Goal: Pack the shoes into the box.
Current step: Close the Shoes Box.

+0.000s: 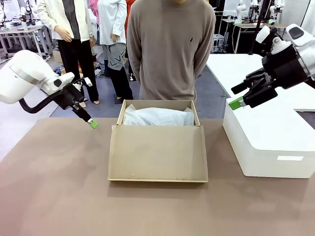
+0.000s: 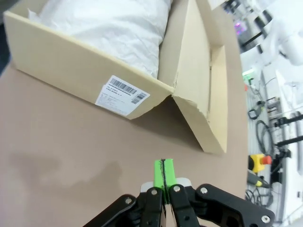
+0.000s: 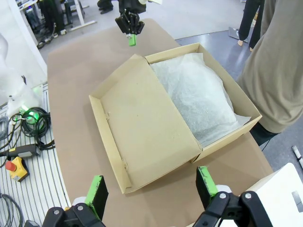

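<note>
Cardboard box (image 1: 157, 157) lies between both empty tools, nearer the pinched-closed left tool (image 1: 93, 124) than the widely spread right tool (image 1: 237, 96).

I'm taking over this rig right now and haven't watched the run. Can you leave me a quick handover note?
Left tool: shut on nothing, hovering above the table left of the box.
Right tool: open, empty, above the white block at the right.
Box: open at mid-table, lid flap folded down toward the robot, tissue paper bulging inside. A person stands behind it.
Done: cannot tell whether the shoes lie under the tissue.
Left: probably check that, then close the lid flap.
</note>
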